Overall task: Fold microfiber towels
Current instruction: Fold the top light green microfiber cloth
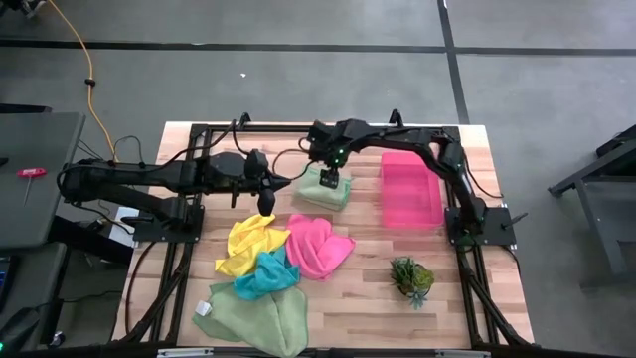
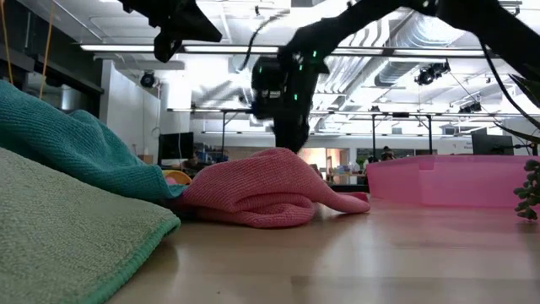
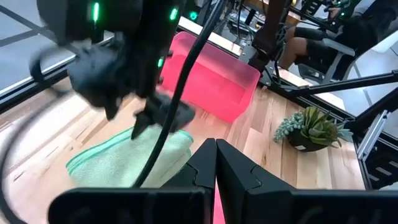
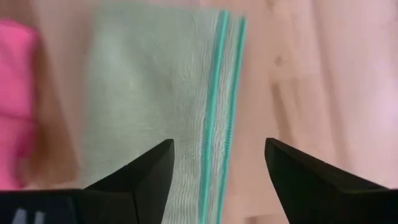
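Near pile: an unfolded green towel point(image 1: 253, 318) lies at the front edge of the surface point(image 1: 368, 308); a teal towel point(image 1: 266, 278) sits on its far corner, touching a yellow towel point(image 1: 248, 244) and a crumpled pink towel point(image 1: 318, 247); none of these is folded yet
Plant: a small spiky plant point(image 1: 411, 278) stands apart from the pile, on the right arm's side
Left claw: left claw point(image 1: 266, 202) is clenched, holding nothing; it hovers just beyond the yellow towel, beside the folded one
Folded towel: a second green towel point(image 4: 161, 81) lies folded flat at the far middle of the surface, teal hems stacked along one edge; it sits next to the tray, not in it
Right claw: right claw point(image 4: 217, 165) hangs directly over the folded towel, fingers point(image 4: 146, 168) partly open, released; the hems run between them
Tray: a pink tray point(image 1: 410, 189) stands just past the folded towel, on the right arm's side; looks empty
Step in hand: likely finishing this fold or readying a lift
Doing it well: come down square across the stacked hems so both layers are pinched together; close only once the tips are low on the cloth; lift level so the fold does not fall open; keep the left claw clear of the path
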### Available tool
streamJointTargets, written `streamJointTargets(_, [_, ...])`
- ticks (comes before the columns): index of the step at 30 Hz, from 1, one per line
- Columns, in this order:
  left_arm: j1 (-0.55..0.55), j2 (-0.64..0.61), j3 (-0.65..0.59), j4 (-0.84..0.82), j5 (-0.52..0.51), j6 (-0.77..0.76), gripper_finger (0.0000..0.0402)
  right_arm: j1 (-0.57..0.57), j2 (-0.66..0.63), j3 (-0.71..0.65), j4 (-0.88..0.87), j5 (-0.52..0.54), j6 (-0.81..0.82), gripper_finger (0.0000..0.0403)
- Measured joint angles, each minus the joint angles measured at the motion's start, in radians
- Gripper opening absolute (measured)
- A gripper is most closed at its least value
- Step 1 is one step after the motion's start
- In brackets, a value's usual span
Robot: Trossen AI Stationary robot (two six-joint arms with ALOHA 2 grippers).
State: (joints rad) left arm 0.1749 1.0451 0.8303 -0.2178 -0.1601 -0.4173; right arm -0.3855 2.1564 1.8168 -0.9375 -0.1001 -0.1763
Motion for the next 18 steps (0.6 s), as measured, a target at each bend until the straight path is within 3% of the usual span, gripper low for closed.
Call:
streamJointTargets(5, [0.000,-0.011,0.000,-0.060,-0.005,0.000,0.0000,-0.011,-0.078,-0.027,-0.017,-0.018,-0.054,0.0211])
streamJointTargets(8, [0.000,-0.011,0.000,-0.117,-0.048,0.000,0.0000,-0.033,-0.124,-0.103,-0.002,-0.049,-0.064,0.0134])
streamJointTargets(10, [0.000,-0.011,0.000,-0.144,-0.082,-0.003,0.0000,-0.051,-0.163,-0.188,0.036,-0.121,-0.048,0.0060])
streamJointTargets(12, [0.000,-0.004,0.000,-0.159,-0.109,-0.002,0.0000,-0.060,-0.210,-0.292,0.112,-0.189,-0.013,0.0017])
streamJointTargets(15, [0.001,0.019,-0.001,-0.158,-0.120,-0.002,0.0000,-0.045,-0.275,-0.444,0.257,-0.207,0.068,0.0025])
streamJointTargets(18, [0.002,0.051,-0.001,-0.138,-0.121,-0.002,0.0000,-0.013,-0.298,-0.544,0.398,-0.206,0.123,0.0008])
